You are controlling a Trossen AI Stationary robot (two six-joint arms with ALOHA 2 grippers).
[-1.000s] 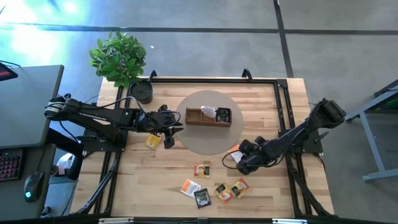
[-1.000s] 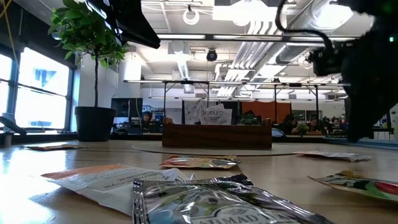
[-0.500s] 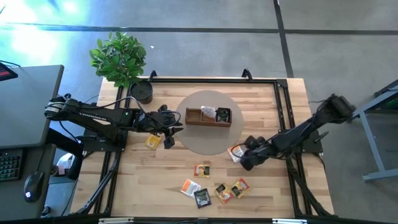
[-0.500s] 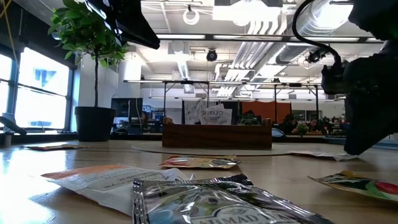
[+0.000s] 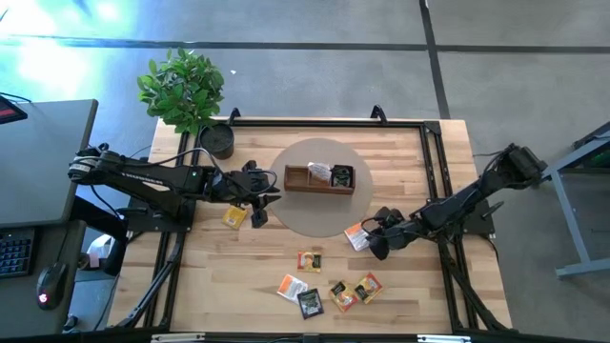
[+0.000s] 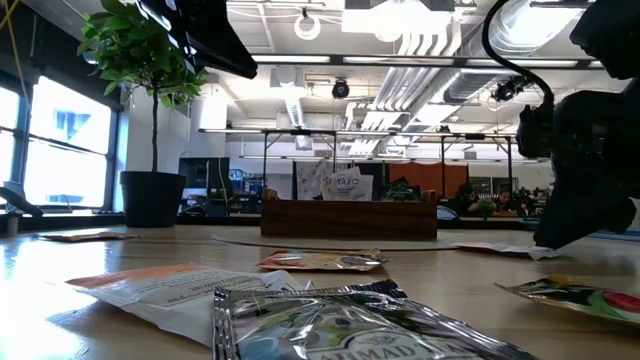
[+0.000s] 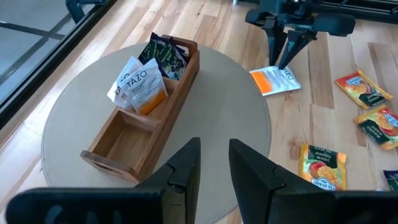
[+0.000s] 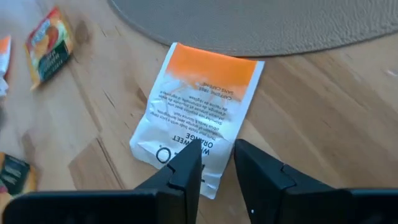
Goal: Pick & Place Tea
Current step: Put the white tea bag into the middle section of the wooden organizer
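My right gripper (image 8: 211, 163) has dropped onto the white-and-orange packet (image 8: 198, 115), fingers narrowing around its edge; pickup is starting.

"TAZO" on a white packet (image 7: 138, 81) in the wooden tray (image 7: 134, 134), "ORANGE" on the white-and-orange packet (image 8: 202, 112)

floor: grey concrete floor (image 5: 315, 67) with dark seams | furniture: butcher-block table (image 5: 400, 295); dark desk (image 5: 38, 157) beside it, with a keyboard (image 5: 11, 255) and a mouse (image 5: 46, 284) | plant: potted green plant (image 5: 183, 88) at the table corner | windows: big windows (image 6: 60, 150) | light: bright ceiling lamps (image 6: 400, 18) among white ducts
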